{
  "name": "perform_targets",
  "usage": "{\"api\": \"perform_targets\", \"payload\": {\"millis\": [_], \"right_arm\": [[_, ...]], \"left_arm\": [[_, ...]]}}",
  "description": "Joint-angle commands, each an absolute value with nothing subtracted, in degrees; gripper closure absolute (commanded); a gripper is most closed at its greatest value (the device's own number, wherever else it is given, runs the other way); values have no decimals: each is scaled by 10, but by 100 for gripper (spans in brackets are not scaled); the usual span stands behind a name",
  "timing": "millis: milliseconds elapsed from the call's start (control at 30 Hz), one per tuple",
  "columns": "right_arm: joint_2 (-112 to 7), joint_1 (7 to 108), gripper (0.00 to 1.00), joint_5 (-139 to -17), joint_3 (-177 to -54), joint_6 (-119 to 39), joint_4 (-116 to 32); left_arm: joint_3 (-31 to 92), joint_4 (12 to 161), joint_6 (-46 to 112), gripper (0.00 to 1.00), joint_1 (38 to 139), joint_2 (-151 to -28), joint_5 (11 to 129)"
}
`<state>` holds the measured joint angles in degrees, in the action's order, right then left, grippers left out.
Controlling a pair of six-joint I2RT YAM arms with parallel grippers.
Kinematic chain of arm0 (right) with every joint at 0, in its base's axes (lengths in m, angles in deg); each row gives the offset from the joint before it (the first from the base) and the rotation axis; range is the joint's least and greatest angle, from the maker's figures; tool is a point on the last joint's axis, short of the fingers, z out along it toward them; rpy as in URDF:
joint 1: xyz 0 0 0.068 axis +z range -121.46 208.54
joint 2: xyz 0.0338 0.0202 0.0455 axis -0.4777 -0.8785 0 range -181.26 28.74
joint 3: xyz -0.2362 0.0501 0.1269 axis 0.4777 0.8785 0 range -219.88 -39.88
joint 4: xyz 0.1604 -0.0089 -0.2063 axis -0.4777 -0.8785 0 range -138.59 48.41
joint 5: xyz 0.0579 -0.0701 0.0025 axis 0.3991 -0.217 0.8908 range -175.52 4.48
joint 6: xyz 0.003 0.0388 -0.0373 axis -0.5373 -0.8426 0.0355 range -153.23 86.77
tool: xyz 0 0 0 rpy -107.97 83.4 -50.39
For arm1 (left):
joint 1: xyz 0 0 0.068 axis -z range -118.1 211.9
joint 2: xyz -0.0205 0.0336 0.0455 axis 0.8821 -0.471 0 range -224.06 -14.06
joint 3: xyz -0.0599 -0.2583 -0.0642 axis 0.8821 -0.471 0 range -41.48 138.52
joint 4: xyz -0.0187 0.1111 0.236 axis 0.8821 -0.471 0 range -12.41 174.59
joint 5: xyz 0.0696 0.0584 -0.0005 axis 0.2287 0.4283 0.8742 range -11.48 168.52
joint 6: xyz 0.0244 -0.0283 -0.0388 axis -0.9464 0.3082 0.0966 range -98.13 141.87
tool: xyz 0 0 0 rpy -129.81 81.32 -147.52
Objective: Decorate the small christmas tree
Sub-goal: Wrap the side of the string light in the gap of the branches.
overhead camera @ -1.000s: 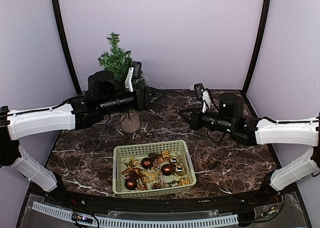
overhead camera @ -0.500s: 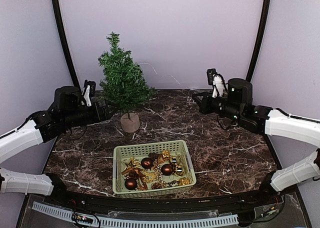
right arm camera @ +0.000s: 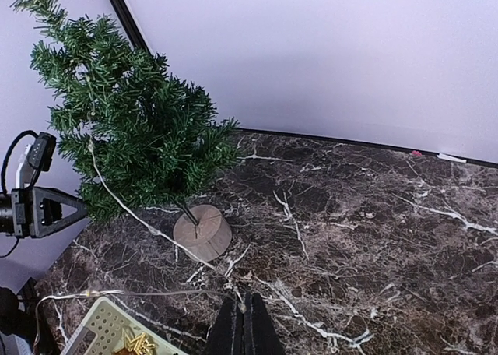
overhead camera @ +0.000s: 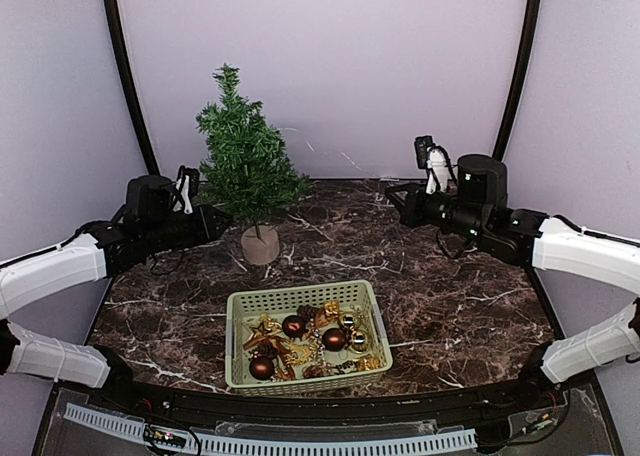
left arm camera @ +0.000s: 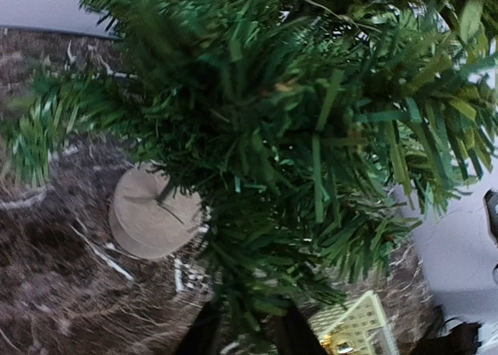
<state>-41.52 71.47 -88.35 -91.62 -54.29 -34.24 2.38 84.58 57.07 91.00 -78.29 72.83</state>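
**Item 1. left gripper**. It sits low at the tree's left flank. In the wrist view we see its fingers partly spread with needles between them. We cannot tell whether any twig is nipped.

**Item 2. small christmas tree**. It stands upright at the back left of the marble table, on its round stump base. It is behind the basket and just beside the left gripper. We see no bauble hung on it.

**Item 3. thin pale strand**. It runs from the foliage down past the stump. A second length leads off toward the basket corner.

**Item 4. basket**. It sits at the near centre and holds brown baubles and gold trinkets.

**Item 5. right gripper**. It is at the back right, well apart from the tree. Its jaws are pressed together, and as far as we can see they pinch the strand where both lengths meet.

**Hazards, in our judgement.**
- The tree is tall on a narrow base. A tug on the strand, or a sideways nudge from the left gripper among the low branches, could tip it.
- If the strand draws tight toward the basket, it could snag the trinkets and spill them.
- The strand is fine, so it could slip from the pinch or catch on the needles and fail to drape.
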Motion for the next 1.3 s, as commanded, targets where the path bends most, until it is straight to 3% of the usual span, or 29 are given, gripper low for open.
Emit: {"api": "perform_targets", "payload": {"millis": [0,33,133,500,933,1000,1067,1133,1267], "right_arm": [[-399,708,100,-902,-926,-544,-342],[-399,707,100,-904,-924,-545,-345],[-397,703,100,-905,-913,-553,-354],[-361,703,100,-815,-861,-557,-378],[-371,722,100,-796,-894,-578,-358],[-384,725,100,-802,-899,-587,-351],[-395,726,100,-806,-904,-595,-344],[-404,728,100,-806,-910,-601,-334],[-419,731,100,-806,-921,-605,-317]], "left_arm": [[14,915,563,84,895,-793,718],[10,920,563,92,891,-794,717],[2,930,562,100,876,-791,715],[-6,963,527,100,778,-816,616],[81,1051,429,98,701,-972,498],[101,1053,419,88,697,-990,495],[115,1044,412,65,695,-996,500],[117,1031,406,50,695,-986,516],[75,1016,408,32,695,-919,573]]}}
